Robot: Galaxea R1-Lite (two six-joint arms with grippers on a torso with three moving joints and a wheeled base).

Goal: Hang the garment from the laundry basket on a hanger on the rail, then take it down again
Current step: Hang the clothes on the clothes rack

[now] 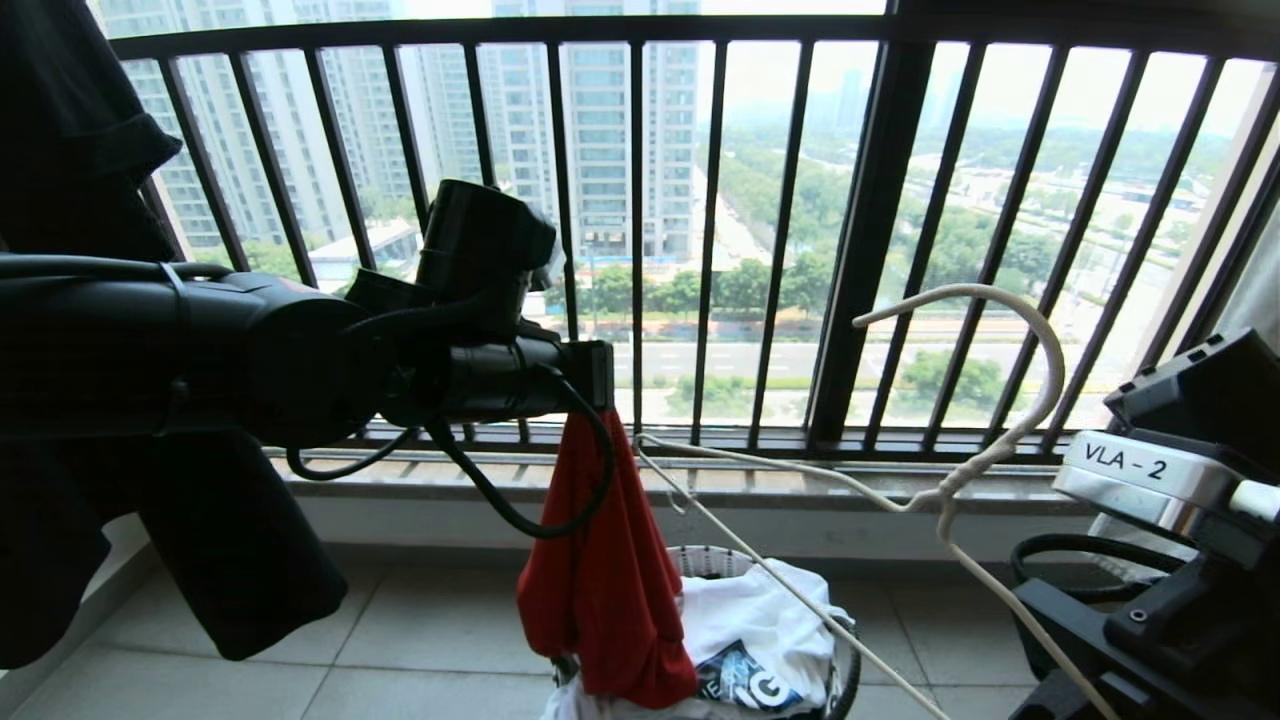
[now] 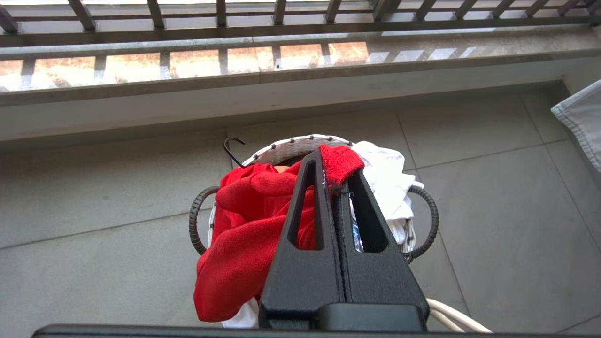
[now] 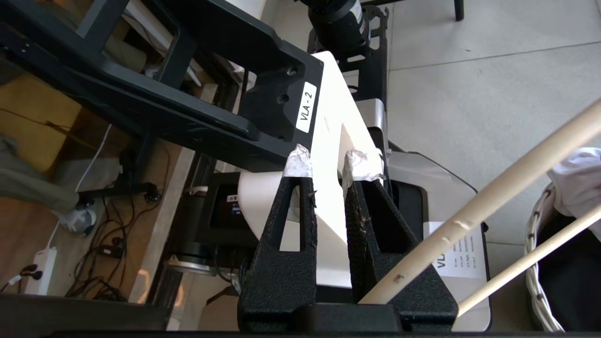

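Head view: left tool [image 1: 598,385] clamped on the garment [image 1: 600,590], which hangs beneath it over the laundry basket [image 2: 286,149]. Right tool [image 3: 328,164] stands narrow; the hanger [image 1: 960,480] crosses beside its base, seemingly held there.

A high-rise flat's balcony, used for laundry. A dark barred railing [image 1: 640,230] looks out on apartment towers [image 1: 600,130], trees and a road far below. The floor [image 1: 430,640] is grey tile under a stone sill [image 2: 300,61]. A basket [image 2: 291,148] of clothes stands by the sill (a dark shirt [image 1: 70,130] hangs at the left).
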